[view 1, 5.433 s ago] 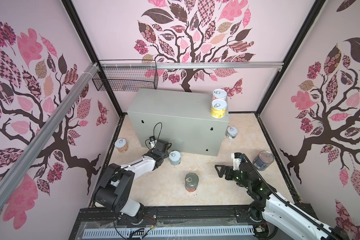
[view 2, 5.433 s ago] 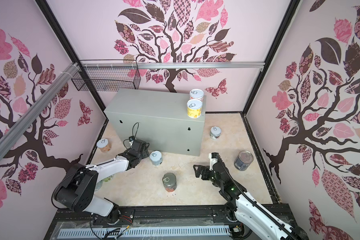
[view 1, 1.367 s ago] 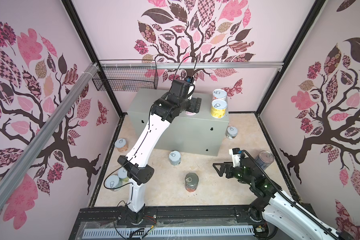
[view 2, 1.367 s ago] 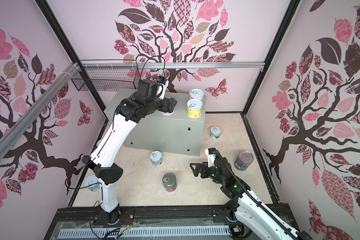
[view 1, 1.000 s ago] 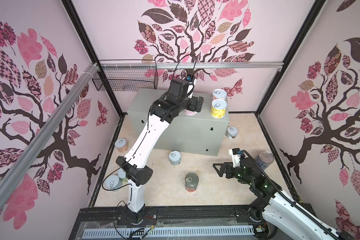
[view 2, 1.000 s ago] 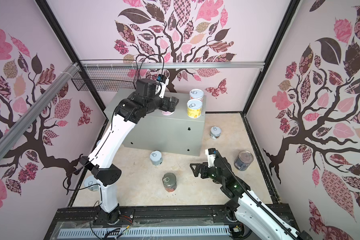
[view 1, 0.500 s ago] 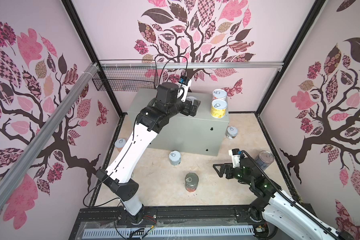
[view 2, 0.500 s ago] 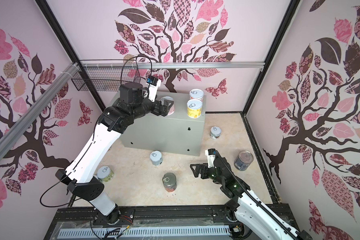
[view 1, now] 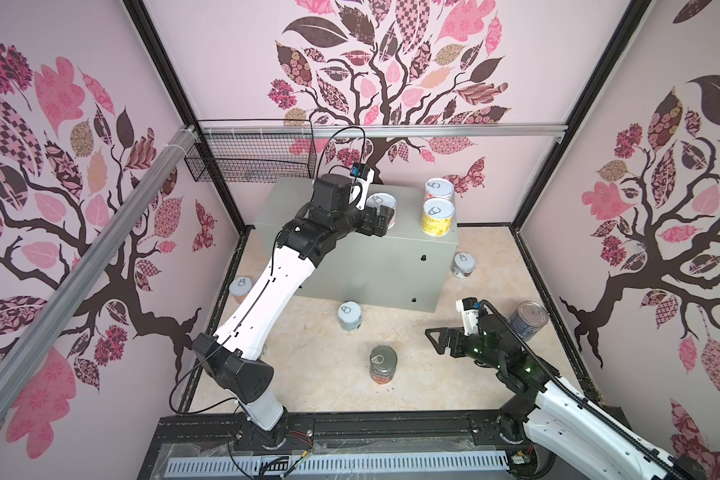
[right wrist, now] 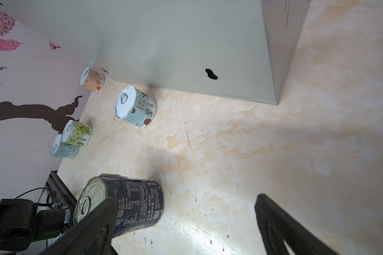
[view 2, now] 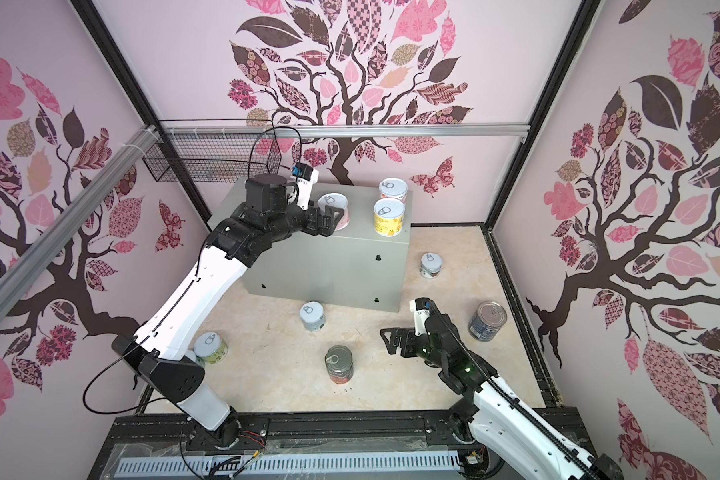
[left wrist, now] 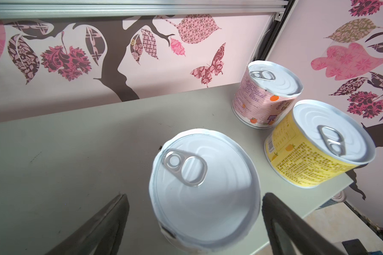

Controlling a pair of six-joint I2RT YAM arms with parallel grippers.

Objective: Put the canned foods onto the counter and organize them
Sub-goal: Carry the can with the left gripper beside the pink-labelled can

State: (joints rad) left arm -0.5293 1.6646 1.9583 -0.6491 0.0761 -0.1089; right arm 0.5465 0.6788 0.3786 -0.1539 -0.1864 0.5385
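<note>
While my left gripper (left wrist: 195, 220) stands spread wide on either side of a pink can (view 1: 382, 206) on the counter (view 1: 375, 266), its fingers (left wrist: 102, 225) clear of the label, I see nothing gripped. Two more cans share the counter's top near its right end: a yellow can (view 1: 437, 216) and another pink one (view 1: 438, 192) behind it. My right gripper (view 1: 441, 338) hangs fully open and empty over the floor in front of the counter, with a reddish can (view 1: 382, 364) close by and a dark blue can (view 1: 526, 319) off the counter's right front corner.
</note>
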